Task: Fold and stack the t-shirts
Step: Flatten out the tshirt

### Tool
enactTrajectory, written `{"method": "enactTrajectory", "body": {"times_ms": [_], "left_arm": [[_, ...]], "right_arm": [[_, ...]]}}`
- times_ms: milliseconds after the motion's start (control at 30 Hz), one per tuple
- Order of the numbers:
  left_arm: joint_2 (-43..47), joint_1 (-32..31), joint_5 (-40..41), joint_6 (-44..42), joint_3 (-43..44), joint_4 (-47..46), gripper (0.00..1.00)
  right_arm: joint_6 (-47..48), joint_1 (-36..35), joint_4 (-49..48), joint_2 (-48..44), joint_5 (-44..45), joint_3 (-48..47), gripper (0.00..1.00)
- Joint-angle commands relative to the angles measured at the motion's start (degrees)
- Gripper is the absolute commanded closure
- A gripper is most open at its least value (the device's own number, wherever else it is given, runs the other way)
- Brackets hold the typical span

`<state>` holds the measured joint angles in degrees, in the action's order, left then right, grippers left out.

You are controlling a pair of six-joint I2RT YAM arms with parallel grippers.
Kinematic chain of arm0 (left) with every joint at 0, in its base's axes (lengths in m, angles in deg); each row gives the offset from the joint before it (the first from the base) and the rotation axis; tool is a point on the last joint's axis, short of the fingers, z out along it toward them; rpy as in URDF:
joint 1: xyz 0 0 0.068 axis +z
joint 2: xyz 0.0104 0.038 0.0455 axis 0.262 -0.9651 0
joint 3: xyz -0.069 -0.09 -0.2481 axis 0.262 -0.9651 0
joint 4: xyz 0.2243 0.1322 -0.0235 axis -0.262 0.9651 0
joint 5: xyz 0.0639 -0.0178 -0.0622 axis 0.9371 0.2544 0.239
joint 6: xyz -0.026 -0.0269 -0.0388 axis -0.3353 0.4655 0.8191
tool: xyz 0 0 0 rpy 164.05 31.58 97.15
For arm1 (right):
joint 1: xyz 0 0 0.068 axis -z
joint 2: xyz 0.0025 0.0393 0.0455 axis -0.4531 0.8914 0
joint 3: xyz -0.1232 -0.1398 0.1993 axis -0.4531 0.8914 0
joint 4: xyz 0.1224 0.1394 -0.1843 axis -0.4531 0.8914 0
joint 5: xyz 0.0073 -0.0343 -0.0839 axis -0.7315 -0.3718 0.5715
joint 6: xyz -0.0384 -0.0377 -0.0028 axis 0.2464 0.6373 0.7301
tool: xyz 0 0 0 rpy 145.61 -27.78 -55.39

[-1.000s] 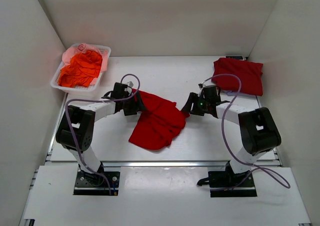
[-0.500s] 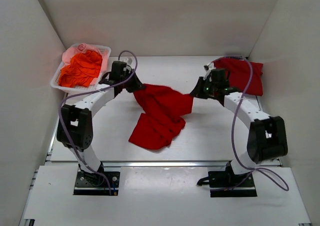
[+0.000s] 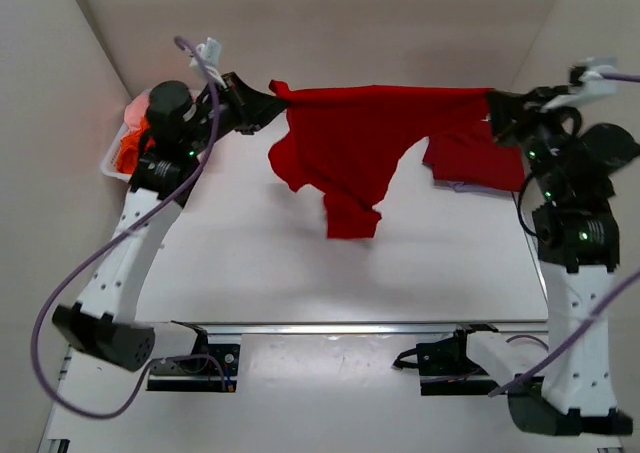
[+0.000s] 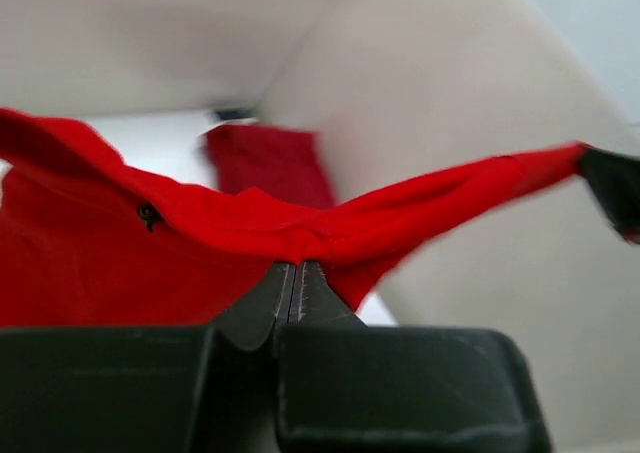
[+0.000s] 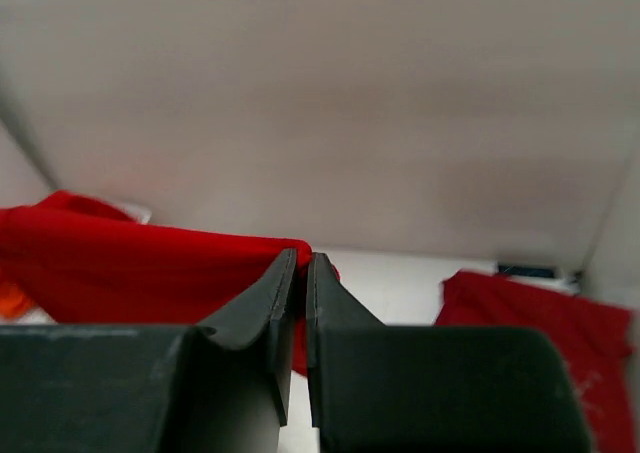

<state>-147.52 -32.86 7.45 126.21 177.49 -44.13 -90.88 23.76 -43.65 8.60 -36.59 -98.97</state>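
White tabletop (image 3: 300,273), walled on three sides: one t-shirt (image 3: 360,138) held taut in the air between left end effector (image 3: 272,96) and right end effector (image 3: 493,102), each clamped on its upper edge, raised and spread since earlier; folded t-shirt (image 3: 485,161) laid far right.

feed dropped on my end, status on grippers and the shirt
Both shut on the raised shirt: left gripper one corner, right gripper the other. Stretched between them, lower part hanging loose. A folded shirt far right; nothing seen in the way.
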Motion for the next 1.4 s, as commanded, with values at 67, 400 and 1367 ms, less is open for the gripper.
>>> {"method": "enactTrajectory", "body": {"times_ms": [67, 400, 1367], "left_arm": [[12.26, 0.71, -2.30, 5.51, -2.03, -6.06, 1.00], [20.45, 0.36, -5.56, 10.62, -12.40, -7.49, 1.00], [-3.55, 7.65, 8.78, -10.55, -42.19, 1.74, 0.32]], "right_arm": [[3.85, 11.35, -0.13, -6.62, 0.28, -6.65, 1.00], [11.95, -0.24, 4.27, 8.20, 8.30, -26.87, 1.00], [8.35, -12.62, -1.70, 36.21, 9.87, 8.40, 0.43]]}}
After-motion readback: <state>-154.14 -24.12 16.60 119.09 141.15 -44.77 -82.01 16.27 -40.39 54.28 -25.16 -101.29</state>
